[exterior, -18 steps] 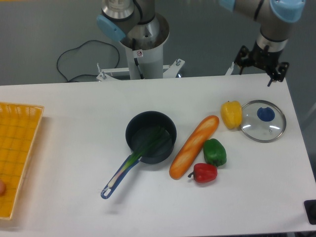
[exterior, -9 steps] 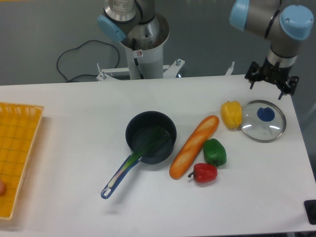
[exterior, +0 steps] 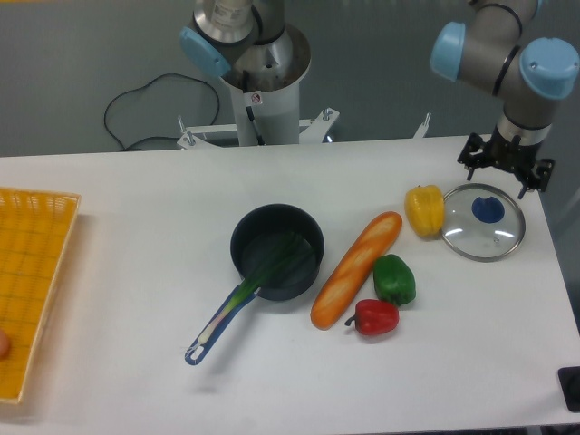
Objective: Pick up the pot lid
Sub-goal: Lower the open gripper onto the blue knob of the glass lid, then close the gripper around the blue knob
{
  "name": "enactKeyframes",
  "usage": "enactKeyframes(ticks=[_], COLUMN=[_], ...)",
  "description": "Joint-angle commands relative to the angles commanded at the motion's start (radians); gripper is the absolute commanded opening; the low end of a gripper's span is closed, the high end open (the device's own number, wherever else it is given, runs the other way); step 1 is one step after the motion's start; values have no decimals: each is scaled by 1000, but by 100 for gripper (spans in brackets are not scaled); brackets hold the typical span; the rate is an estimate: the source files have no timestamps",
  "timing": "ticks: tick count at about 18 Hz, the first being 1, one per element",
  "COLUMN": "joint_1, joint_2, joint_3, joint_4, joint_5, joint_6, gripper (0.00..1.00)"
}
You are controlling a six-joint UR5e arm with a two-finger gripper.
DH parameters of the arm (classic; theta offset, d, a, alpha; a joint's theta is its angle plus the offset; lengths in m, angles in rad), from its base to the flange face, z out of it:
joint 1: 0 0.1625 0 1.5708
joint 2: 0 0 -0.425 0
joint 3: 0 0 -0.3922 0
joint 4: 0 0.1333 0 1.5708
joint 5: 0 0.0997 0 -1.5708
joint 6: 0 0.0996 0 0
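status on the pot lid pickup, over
Gripper open, empty, above lid's far side. Glass pot lid on table, blue knob up. Yellow toy vegetable close beside it, possible snag.

one fixed view, steeply from above

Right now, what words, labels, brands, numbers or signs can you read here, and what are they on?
None that I can read: no legible text on the glass lid, the black pan or the orange basket.
Any small marking on the hand is too small to read.
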Motion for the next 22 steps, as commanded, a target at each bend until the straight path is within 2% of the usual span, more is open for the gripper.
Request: enactKeyframes(ticks=[9, 22], joint_1=[-3, -11], joint_2=[-60, -84], joint_3=[20, 5], joint_4=[25, 48], joint_5=[-2, -5], joint_6=[-6, -31], gripper=[100, 100])
